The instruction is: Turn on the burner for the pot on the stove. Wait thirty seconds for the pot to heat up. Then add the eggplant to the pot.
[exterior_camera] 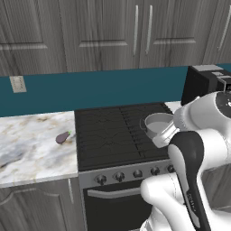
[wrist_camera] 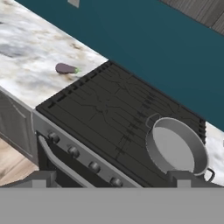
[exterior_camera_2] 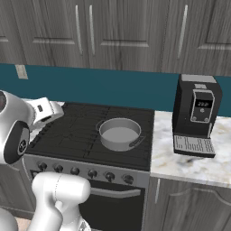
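Two views, your right base and left base, show the coffee machine (exterior_camera_2: 197, 116); pot (exterior_camera_2: 119, 133) empty; eggplant (wrist_camera: 66, 68) at ten o'clock; gripper (wrist_camera: 111, 178) spread wide, empty.

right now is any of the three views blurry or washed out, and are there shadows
Left base view: eggplant soft, slightly pixelated, small shadow beside it. Right base view: even light, pot crisp, no glare. Hand view: tilted, stove grates sharp.
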